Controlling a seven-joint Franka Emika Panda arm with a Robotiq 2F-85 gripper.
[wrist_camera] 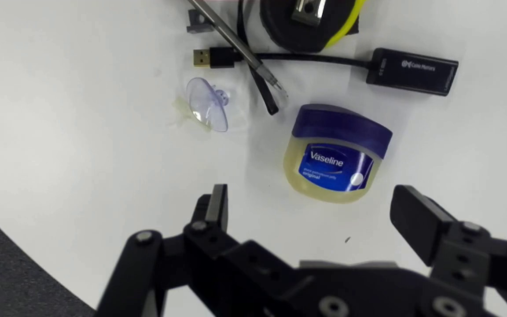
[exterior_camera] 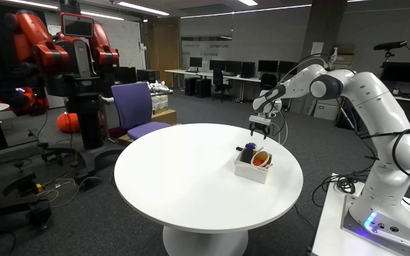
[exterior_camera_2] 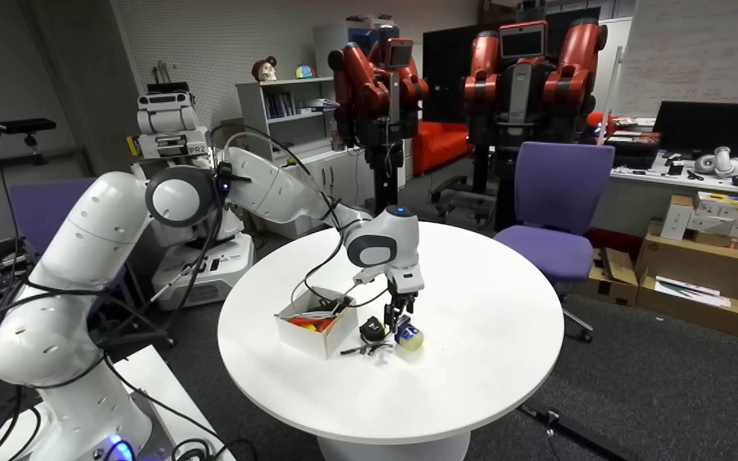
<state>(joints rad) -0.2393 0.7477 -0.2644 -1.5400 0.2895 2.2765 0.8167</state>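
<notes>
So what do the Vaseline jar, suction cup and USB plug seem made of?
Vaseline jar: probably smooth plastic, perhaps glass, since it looks translucent. Its opaque, softly shiny blue lid looks plastic. Suction cup: probably soft vinyl, glossy and see-through with a bright highlight. USB plug: metal, judging by its gold sheen; its black housing seems matte plastic.

Purple chair in both exterior views, cardboard boxes on floor beside it, whiteboard with faint writing, red sofa in background, grey shelf unit topped by capped skull and multicoloured item, dark monitors on long white desk in an exterior view
</notes>
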